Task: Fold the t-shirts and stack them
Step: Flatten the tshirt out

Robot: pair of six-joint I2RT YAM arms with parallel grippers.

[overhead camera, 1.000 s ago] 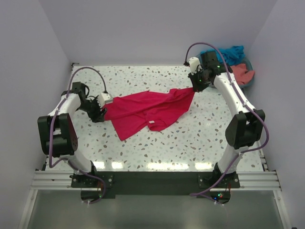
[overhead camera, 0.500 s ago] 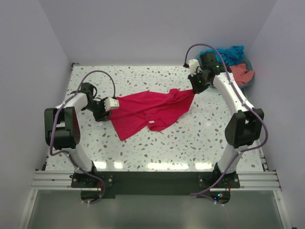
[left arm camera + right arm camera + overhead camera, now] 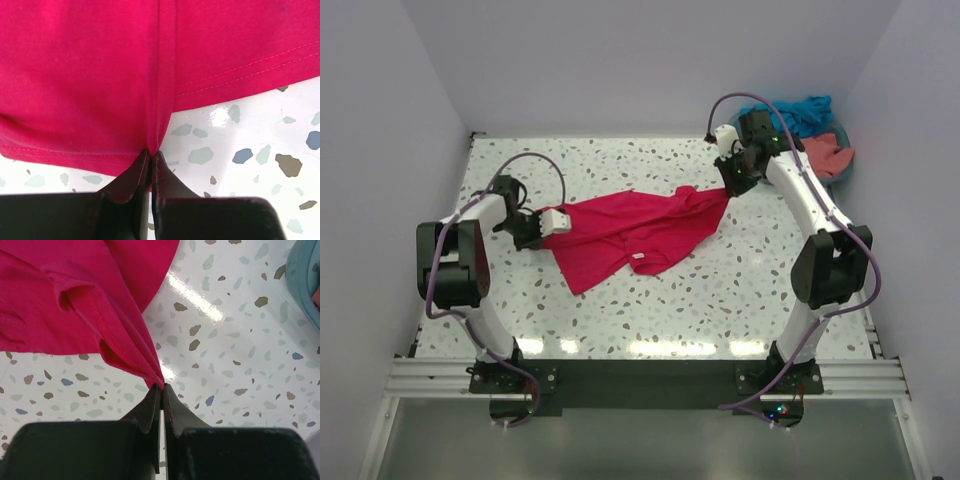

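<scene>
Cloth is pinched at both ends. The red shirt (image 3: 630,230) lies crumpled on the table (image 3: 720,290), its long axis running from a point near the basket (image 3: 837,177) away toward the left arm's side.

The right gripper (image 3: 731,186) sits at the shirt end nearest the basket. In its wrist view the jaws are closed on a gathered corner with a stitched hem, and the cloth fans out from the tips (image 3: 161,386). The left gripper (image 3: 552,228) is at the end farthest from the basket. Its wrist view shows the jaws pressed together (image 3: 151,152) on a narrow fold at the shirt's edge, with the hem running off on both sides.

So the shirt lies between the two grippers, roughly along the line that joins them. A loose lobe sags out of that line, on the side away from the basket and toward the arm bases. My judgement is that the coming move is a joint one: lift and draw the ends apart along that axis until the lobe flattens.

The blue shirt (image 3: 805,112) and the salmon shirt (image 3: 828,152) wait in the basket, nearer the right arm.
</scene>
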